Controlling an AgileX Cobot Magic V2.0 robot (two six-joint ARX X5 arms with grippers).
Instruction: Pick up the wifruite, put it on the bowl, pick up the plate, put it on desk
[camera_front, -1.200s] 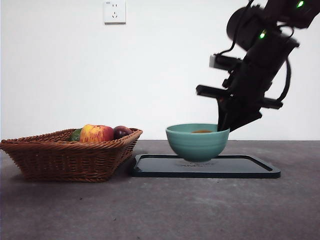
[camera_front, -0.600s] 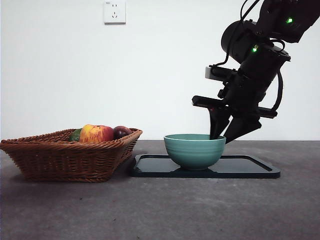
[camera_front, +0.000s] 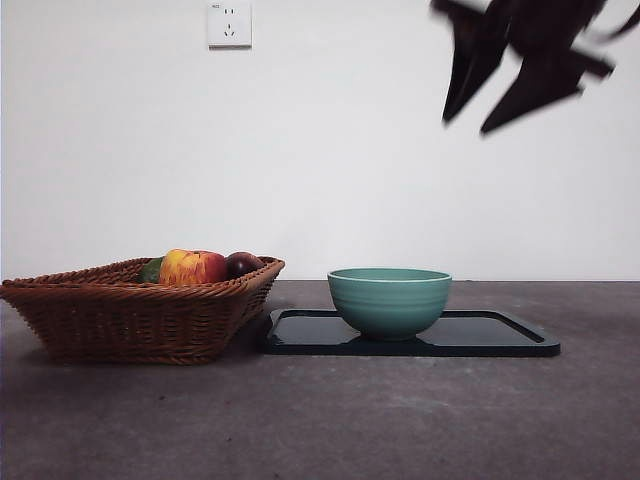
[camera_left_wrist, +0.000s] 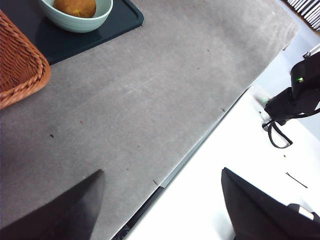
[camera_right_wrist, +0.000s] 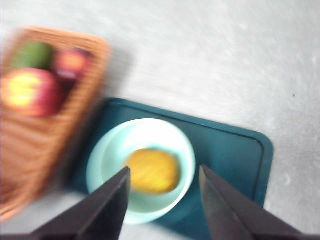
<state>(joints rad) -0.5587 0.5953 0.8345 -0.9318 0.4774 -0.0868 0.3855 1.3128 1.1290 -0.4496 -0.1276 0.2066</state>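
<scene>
We count one wifruite (camera_right_wrist: 152, 171) in one bowl (camera_front: 389, 298) on one tray (camera_front: 500, 335); three fruits in the basket (camera_front: 130, 315). Right gripper (camera_front: 500, 85) and left gripper (camera_left_wrist: 160, 210): jaws apart, holding nothing.

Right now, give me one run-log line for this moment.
fruit: in bowl | bowl: on tray | right gripper: open, high above bowl | left gripper: open, waiting at table edge
</scene>
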